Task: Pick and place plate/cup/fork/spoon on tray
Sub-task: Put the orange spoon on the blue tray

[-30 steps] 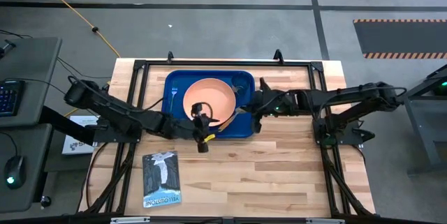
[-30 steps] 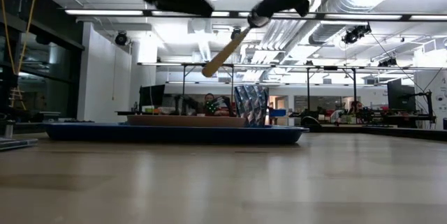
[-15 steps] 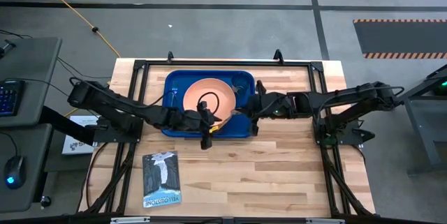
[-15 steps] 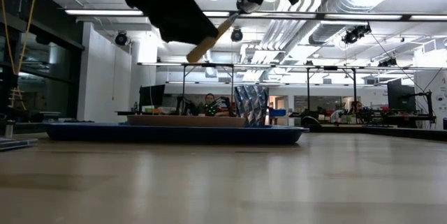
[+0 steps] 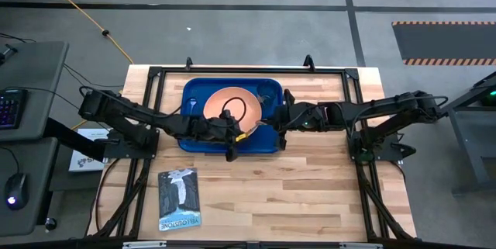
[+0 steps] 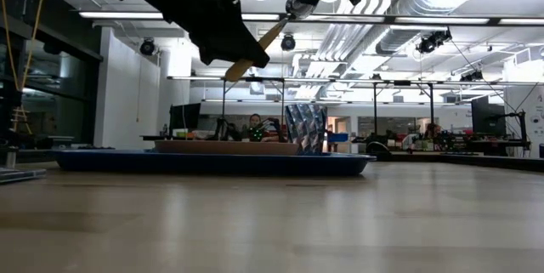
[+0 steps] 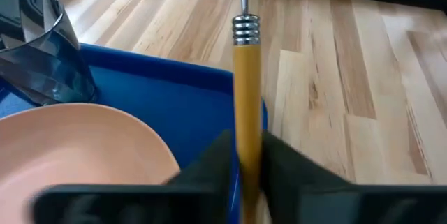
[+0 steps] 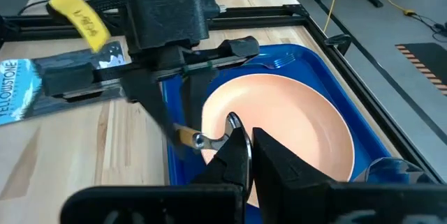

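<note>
The spoon [image 5: 245,133], with a yellow-orange handle and metal bowl, hangs over the near right part of the blue tray [image 5: 191,90], held at both ends. My left gripper [image 5: 232,135] is shut on its handle; my right gripper [image 5: 269,123] is shut on its metal end. The peach plate [image 5: 225,102] lies flat on the tray. The dark see-through cup [image 7: 42,56] stands upright on the tray beside the plate. The blue-handled fork [image 8: 279,60] lies on the tray to the left of the plate. My left gripper pinches the spoon's yellow handle [image 7: 247,112] between its two fingers, which lie along the handle; the handle's free end is hidden between them. The spoon is lifted clear of the tray and tilted [image 6: 246,59]. My right gripper pinches the spoon's metal bowl end [image 8: 230,121] between its two fingertips, coming from the table's right, slanting down. The neck and ferrule [image 8: 200,140] stick out toward my left gripper.
A dark rectangular booklet [image 5: 179,198] lies on the wood near the table's front left. A black frame [image 5: 325,70] runs around the table's edges. Bare wood lies to the right of the tray and in front of it.
My left gripper has gone from the tray's near edge toward the far edge and down to the spoon's handle, and now stands around it. My right gripper has carried the spoon a little toward the table's left; the spoon stays tilted and clear of the tray.
</note>
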Controlling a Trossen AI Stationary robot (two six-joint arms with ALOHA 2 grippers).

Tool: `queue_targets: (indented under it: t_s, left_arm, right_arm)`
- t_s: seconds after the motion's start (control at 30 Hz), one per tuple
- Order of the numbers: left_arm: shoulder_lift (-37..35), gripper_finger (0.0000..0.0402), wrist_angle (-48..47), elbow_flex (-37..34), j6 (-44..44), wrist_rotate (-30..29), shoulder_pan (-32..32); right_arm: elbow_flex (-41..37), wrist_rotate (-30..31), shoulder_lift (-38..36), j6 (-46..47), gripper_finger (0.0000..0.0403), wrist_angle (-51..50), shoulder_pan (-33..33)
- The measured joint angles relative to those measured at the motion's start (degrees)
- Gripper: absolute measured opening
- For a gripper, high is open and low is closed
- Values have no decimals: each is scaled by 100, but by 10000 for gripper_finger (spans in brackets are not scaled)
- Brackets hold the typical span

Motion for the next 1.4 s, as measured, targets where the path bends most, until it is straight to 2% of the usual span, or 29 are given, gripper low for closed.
queue_targets:
  t_s: [0.07,0.3,0.63,0.73,0.83,1.0,1.13,1.27,1.4]
  left_arm:
    - [0,22,-8,0,-24,51,50]
    - [0,22,-37,2,53,127,89]
    - [-832,21,-1118,-22,125,-949,18]
    - [-1358,21,-1005,-417,82,-1410,-114]
    - [-2119,21,-672,-1109,-191,-1627,-253]
    - [-3723,21,-13,-2542,-1044,-1857,-311]
    - [-4686,21,13,-3505,-2367,-2040,-19]
    - [-4968,21,-295,-4118,-3697,-1612,357]
    - [-4949,21,-290,-4306,-4411,-1359,584]
  right_arm:
    - [0,2,0,-46,0,-7,0]
    - [0,61,-21,-100,9,-21,2]
    - [0,942,-769,-17,148,-478,0]
    - [0,935,-934,212,168,-883,2]
    - [0,935,-984,421,173,-1293,2]
    - [-62,941,-979,690,172,-1589,2]
    - [-342,941,-977,716,172,-1251,2]
    - [-721,922,-975,700,172,-807,-24]
    - [-952,899,-975,827,172,-601,-30]
